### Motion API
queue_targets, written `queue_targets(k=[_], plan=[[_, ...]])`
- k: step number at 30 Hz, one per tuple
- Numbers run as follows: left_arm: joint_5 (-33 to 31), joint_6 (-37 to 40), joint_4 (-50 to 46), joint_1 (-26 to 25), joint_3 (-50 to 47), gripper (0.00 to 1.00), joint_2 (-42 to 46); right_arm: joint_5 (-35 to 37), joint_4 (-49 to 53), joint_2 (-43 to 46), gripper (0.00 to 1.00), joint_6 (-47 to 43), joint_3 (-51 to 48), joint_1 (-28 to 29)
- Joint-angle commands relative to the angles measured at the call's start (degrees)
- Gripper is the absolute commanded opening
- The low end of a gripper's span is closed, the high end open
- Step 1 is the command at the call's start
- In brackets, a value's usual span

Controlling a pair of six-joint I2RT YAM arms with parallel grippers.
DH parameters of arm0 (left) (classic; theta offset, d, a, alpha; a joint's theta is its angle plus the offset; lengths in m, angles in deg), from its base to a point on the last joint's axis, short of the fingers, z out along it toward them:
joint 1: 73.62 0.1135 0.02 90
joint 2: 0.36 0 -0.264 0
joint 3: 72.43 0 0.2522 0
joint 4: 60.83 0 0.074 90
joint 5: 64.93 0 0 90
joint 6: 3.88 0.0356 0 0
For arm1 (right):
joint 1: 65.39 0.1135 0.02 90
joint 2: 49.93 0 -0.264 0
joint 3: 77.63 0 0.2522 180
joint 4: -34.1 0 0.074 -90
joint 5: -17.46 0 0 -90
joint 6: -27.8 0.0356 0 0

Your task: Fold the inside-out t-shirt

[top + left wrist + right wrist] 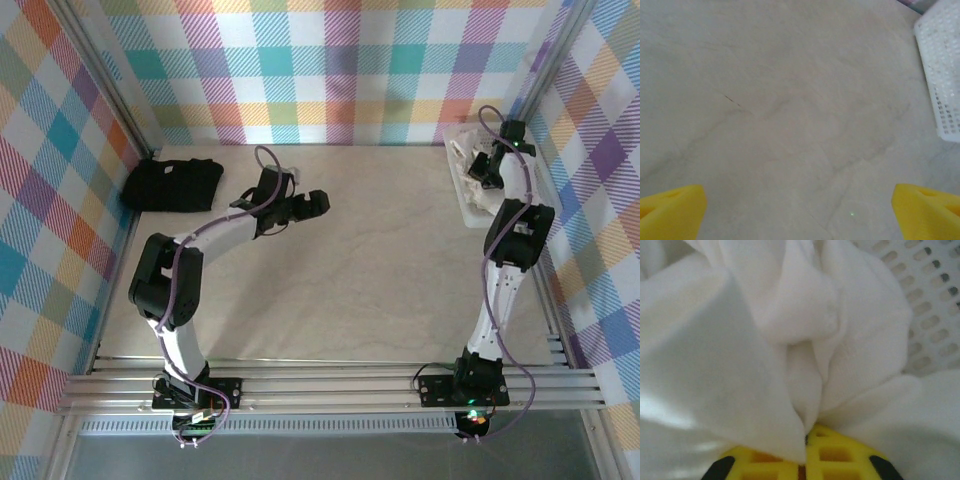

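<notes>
White t-shirt point(790, 340) against perforated basket wall point(935, 305)

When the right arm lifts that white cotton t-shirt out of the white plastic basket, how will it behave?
Probably floppy: the white cotton t-shirt bunches in soft folds above the shut right fingers, so most should hang and drag. It may tug the light-looking perforated white plastic basket along.
</notes>
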Motion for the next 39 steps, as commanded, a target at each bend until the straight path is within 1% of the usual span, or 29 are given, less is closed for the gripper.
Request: queue_targets(k=[1, 4, 5, 7, 9, 10, 12, 14, 16, 19, 22, 24, 25, 26, 27, 28, 29, 30, 31, 32, 33, 34, 35, 36, 37, 38, 39], plan=[[-2.8, -0.39, 1.98, -1.68, -2.73, 0.96, 6.49, 0.74, -13.13, 21.27, 0.0, 4.23, -15.48, 2.68], [-4.52, -0.66, 2.87, -3.32, -5.35, 0.96, 9.36, 5.51, -26.15, 38.26, 0.0, 7.97, -32.15, 5.83], [-5.13, -0.9, 2.95, -3.68, -6.14, 0.96, 10.5, 7.81, -30.71, 43.63, 0.0, 8.54, -36.55, 7.37], [-6.29, -1.22, 3.29, -4.09, -8.17, 0.96, 13.08, 10.22, -39.06, 52.59, 0.0, 8.87, -43.26, 10.95], [-7.35, -1.43, 3.67, -4.22, -9.94, 0.96, 15.56, 11.41, -44.73, 58.72, 0.0, 8.29, -46.43, 14.64], [-8.15, -1.38, 4.01, -4.29, -10.91, 0.96, 16.91, 10.67, -47.39, 61.32, 0.0, 8.14, -47.54, 16.53], [-9.95, -1.21, 4.48, -4.32, -12.65, 0.96, 19.61, 6.77, -50.87, 64.66, 0.0, 9.2, -48.42, 19.57], [-12.82, -0.72, 4.17, -4.26, -13.99, 0.97, 22.24, 2.98, -51.0, 66.21, 0.0, 9.43, -47.26, 23.09], [-17.17, -0.1, 3.04, -4.21, -15.53, 0.98, 25.22, -1.39, -48.65, 66.13, 0.0, 10.06, -45.18, 26.56], [-26.37, 0.84, -0.38, -4.02, -17.99, 0.99, 30.63, -9.51, -46.43, 64.99, 0.0, 13.08, -44.14, 31.07], [-35.79, 1.62, -3.38, -3.46, -21.57, 1.0, 38.09, -15.1, -43.67, 62.17, 0.0, 15.88, -44.73, 36.56], [-39.29, 2.02, -4.83, -3.27, -23.69, 1.0, 42.99, -19.54, -42.98, 59.41, 0.0, 18.31, -46.39, 39.34], [-39.72, 2.32, -5.5, -3.19, -24.34, 1.0, 45.0, -22.01, -42.92, 57.9, 0.02, 19.66, -47.63, 40.06], [-39.37, 2.53, -6.38, -3.18, -24.94, 1.0, 47.1, -24.74, -43.0, 55.99, 0.06, 21.37, -49.44, 40.15], [-38.07, 2.64, -6.89, -3.24, -25.45, 1.0, 48.88, -26.13, -43.0, 53.72, 0.12, 22.93, -51.49, 39.92], [-35.96, 2.72, -7.18, -3.26, -26.16, 1.0, 50.27, -27.03, -40.66, 50.87, 0.22, 22.48, -52.49, 39.22], [-33.97, 2.55, -7.2, -3.27, -26.83, 1.0, 51.14, -26.28, -35.55, 48.09, 0.32, 20.26, -51.56, 38.2], [-31.3, 2.42, -6.73, -3.26, -27.82, 1.0, 51.78, -21.71, -26.4, 44.42, 0.42, 16.33, -48.74, 36.81], [-28.89, 2.23, -6.07, -3.34, -29.02, 1.0, 51.97, -14.09, -17.85, 41.33, 0.48, 11.46, -45.32, 35.69], [-26.71, 1.72, -5.57, -3.36, -29.95, 1.0, 51.8, -5.93, -14.04, 39.91, 0.51, 7.97, -44.31, 35.48], [-24.87, 1.32, -5.28, -3.36, -30.99, 1.0, 51.34, 2.4, -12.63, 39.64, 0.54, 4.75, -44.88, 35.72], [-23.49, 1.06, -5.26, -3.43, -31.9, 1.0, 50.59, 5.65, -12.48, 40.53, 0.58, 2.55, -46.46, 36.09], [-22.51, 0.96, -5.46, -3.44, -32.6, 1.0, 49.77, 4.56, -13.53, 41.93, 0.62, 1.22, -48.48, 36.62], [-21.61, 0.92, -5.69, -3.44, -33.25, 1.0, 48.84, 0.87, -15.95, 43.99, 0.75, -0.14, -51.66, 37.59], [-21.12, 1.0, -5.86, -3.37, -34.03, 1.0, 48.09, -3.99, -18.06, 45.49, 0.82, -1.03, -54.79, 38.82], [-21.01, 0.94, -5.88, -3.36, -34.73, 1.0, 47.09, -7.03, -18.01, 46.21, 0.86, -0.75, -56.72, 39.99], [-21.0, 1.01, -5.88, -3.31, -35.44, 1.0, 45.87, -8.41, -16.91, 46.42, 0.86, -0.45, -57.68, 40.9]])
